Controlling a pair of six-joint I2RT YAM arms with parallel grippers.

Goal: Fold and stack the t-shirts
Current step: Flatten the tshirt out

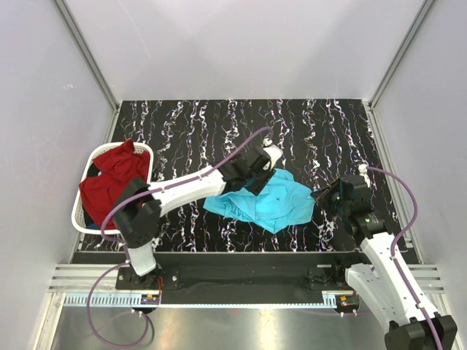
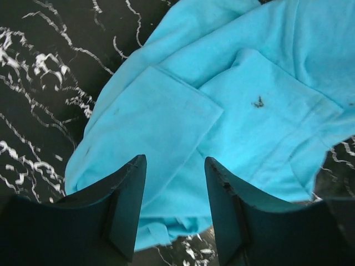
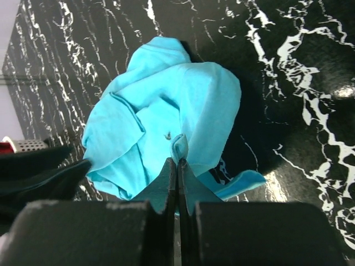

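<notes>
Closest, the right end effector [image 3: 178, 162] is clamped on a fold of the turquoise t-shirt [image 1: 266, 203]; the left end effector [image 2: 175, 160] (jaws parted, empty) is held over it.

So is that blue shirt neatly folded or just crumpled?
Crumpled, not folded: the turquoise shirt lies in an uneven heap on the table, flaps overlapping, one edge pinched in the right gripper.
</notes>
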